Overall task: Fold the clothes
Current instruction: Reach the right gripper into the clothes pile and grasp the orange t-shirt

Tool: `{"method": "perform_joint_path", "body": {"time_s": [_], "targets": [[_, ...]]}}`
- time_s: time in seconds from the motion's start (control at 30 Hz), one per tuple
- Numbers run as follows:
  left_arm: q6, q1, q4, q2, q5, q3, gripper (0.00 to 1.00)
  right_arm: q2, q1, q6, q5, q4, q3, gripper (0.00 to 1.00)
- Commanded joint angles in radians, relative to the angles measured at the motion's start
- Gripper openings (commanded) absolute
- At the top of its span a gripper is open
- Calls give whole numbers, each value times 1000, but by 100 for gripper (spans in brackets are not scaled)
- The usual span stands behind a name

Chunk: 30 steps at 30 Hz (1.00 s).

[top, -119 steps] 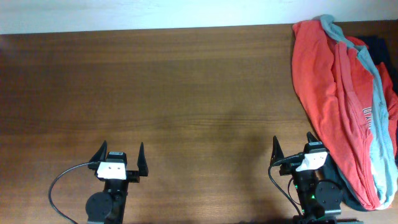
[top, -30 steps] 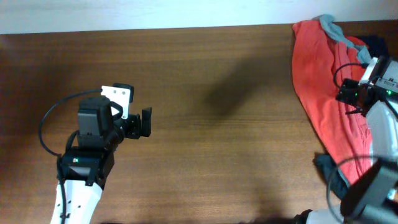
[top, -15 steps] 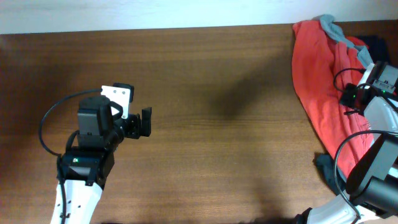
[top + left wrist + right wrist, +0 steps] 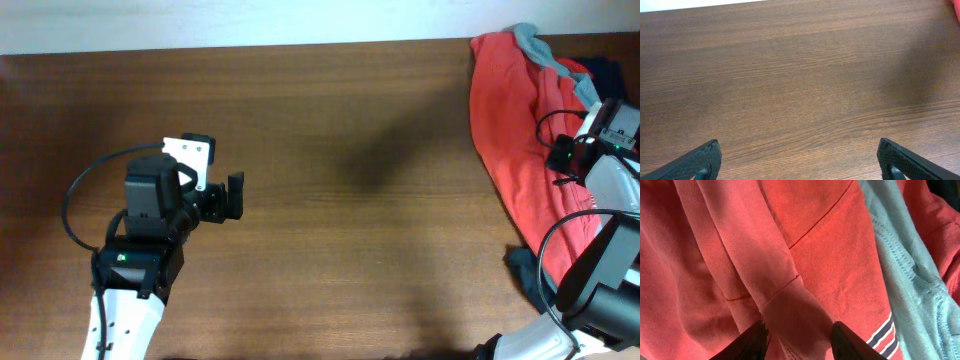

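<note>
Right pincer (image 4: 799, 335) closing on a fold of the orange-red cotton T-shirt (image 4: 505, 130) heaped at the right edge of the brown wooden worktop (image 4: 350, 120), left pincer (image 4: 799, 150) spread and idle, I judge I'm fetching it, needing next a pull to centre.

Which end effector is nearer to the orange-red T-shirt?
Right. The right end effector sits on the orange-red T-shirt, fabric between its fingers; the left end effector is over bare table, far away.

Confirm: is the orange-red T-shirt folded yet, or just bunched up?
Not folded. The orange-red T-shirt lies crumpled and creased at the table's right end, a grey-blue garment tangled in it.
</note>
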<state>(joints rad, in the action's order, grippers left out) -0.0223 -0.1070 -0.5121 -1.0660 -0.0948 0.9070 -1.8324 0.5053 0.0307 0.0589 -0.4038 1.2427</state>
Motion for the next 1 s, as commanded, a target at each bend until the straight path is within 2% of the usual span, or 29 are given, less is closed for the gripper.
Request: {"method": "perform_joint_path", "body": {"time_s": [0.0, 0.1, 0.17, 0.37, 0.57, 0.77, 0.87, 0.97], "targets": [[6, 5, 7, 3, -14, 19, 99, -22, 7, -1, -3, -4, 8, 46], [6, 5, 8, 3, -14, 19, 99, -27, 6, -1, -3, -8, 8, 31], [6, 5, 11, 3, -14, 19, 99, -27, 7, -2, -3, -6, 8, 4], [6, 5, 25, 3, -14, 19, 99, 11, 4, -13, -67, -24, 35, 4], [6, 5, 26, 3, -13, 19, 99, 172, -72, 5, -169, -152, 154, 4], [6, 5, 29, 3, -13, 19, 99, 292, -319, 18, -184, -315, 177, 4], [6, 5, 29, 3, -13, 19, 99, 288, -528, 13, -184, -393, 177, 4], [6, 5, 29, 3, -13, 19, 99, 262, -707, 13, -183, -393, 175, 4]]}}
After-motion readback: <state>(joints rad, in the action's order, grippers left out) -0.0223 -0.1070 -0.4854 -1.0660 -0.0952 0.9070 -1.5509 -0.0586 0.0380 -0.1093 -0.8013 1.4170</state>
